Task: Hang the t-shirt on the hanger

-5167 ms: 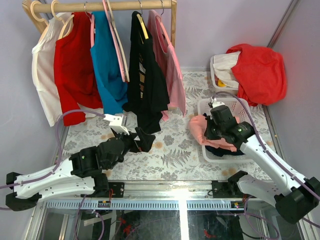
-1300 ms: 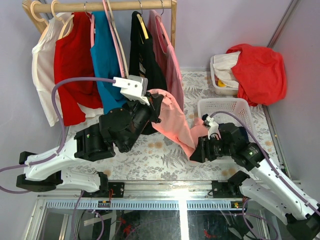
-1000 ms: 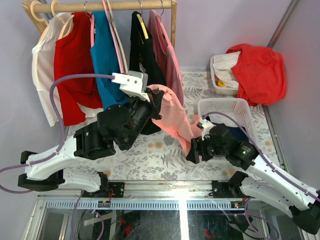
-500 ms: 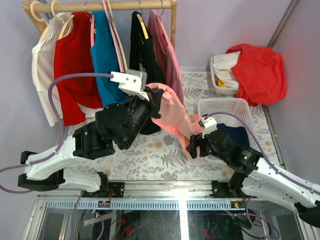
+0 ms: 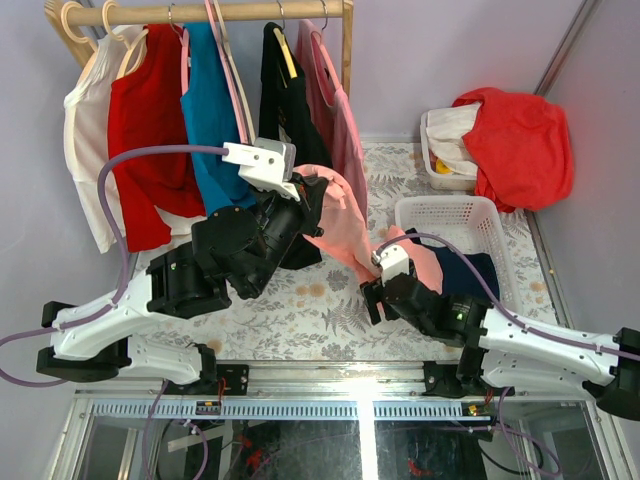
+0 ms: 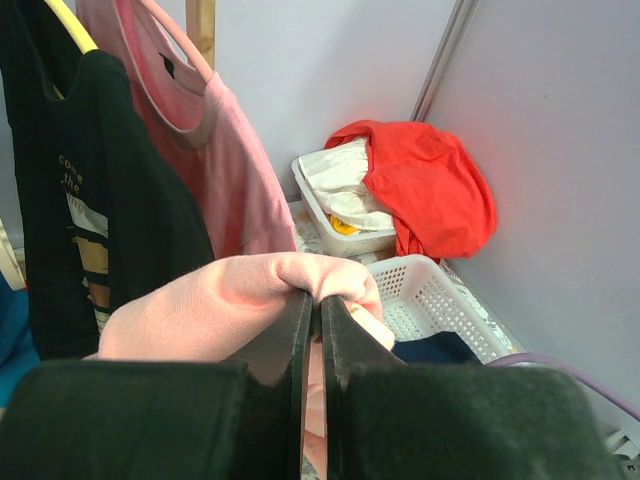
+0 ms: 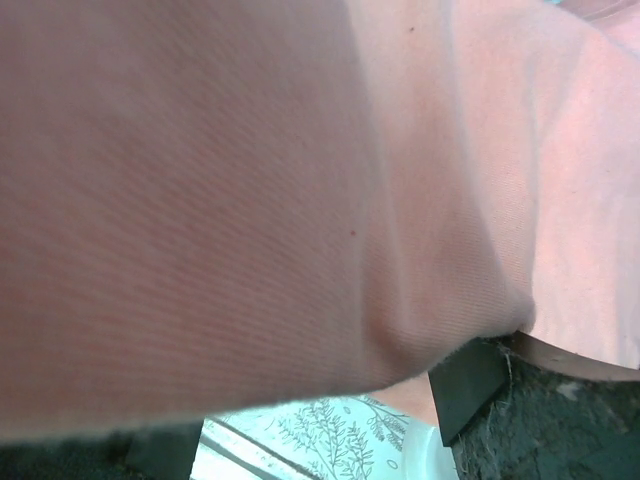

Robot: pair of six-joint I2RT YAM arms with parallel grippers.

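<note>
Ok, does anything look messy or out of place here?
The red shirt in the far right corner is heaped over the small white bin, spilling past its rim. The t-shirt hangs bunched from the left gripper, on no hanger.

the t-shirt (image 7: 250,200) fills the right wrist view, hiding most of the right tool (image 5: 371,300).

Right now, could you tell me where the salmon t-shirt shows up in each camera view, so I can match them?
Top external: the t-shirt hangs at centre, from the left gripper toward the white basket.
Left wrist: lower centre, pinched in the left gripper.
Right wrist: fills almost the whole frame.
Shared landmark: the white basket, in the top and left wrist views; unclear in the right wrist view.
</note>
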